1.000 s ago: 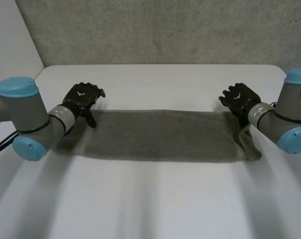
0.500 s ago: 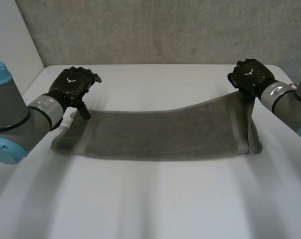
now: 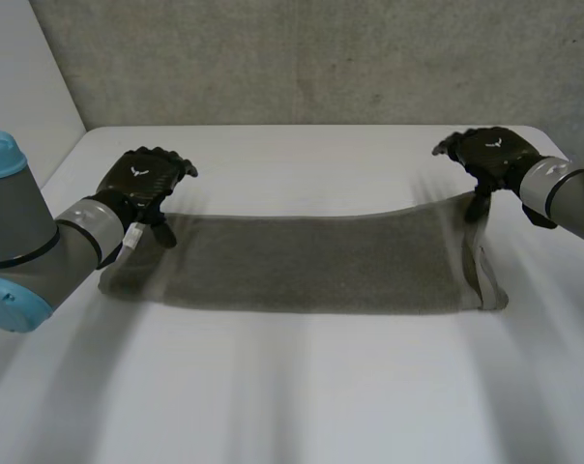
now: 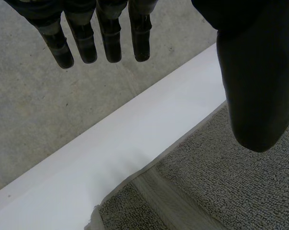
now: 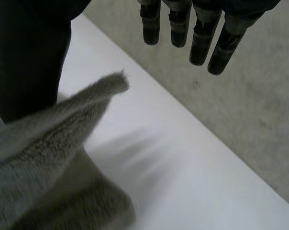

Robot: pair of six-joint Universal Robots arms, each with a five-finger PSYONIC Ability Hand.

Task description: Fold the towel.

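In the head view the towel (image 3: 311,263) lies as a long grey strip across the middle of the white table (image 3: 302,387), its long sides running left to right. It is flat except at its right end, where the far corner stands up off the surface at the right hand (image 3: 487,155) and the short edge below it is bunched in a fold. The left hand (image 3: 142,182) hovers just over the towel's far left corner. The wrist views add the finger detail. On the left, the fingers (image 4: 111,40) are straight and spread well away from the thumb (image 4: 257,86), grasping nothing; the towel's hemmed corner lies flat on the table under the palm, and whether the thumb tip touches the cloth cannot be told. On the right, the fingers (image 5: 199,40) are likewise straight and far from the thumb (image 5: 29,67); the towel's corner rests against that thumb and pokes up beside it, draped rather than pinched, so this hand is wide open too. The table's far edge runs close behind both hands, with a rough grey wall (image 3: 302,58) beyond it. Broad bare tabletop lies on the near side of the towel, and a narrower bare band lies between its far edge and the table's rim
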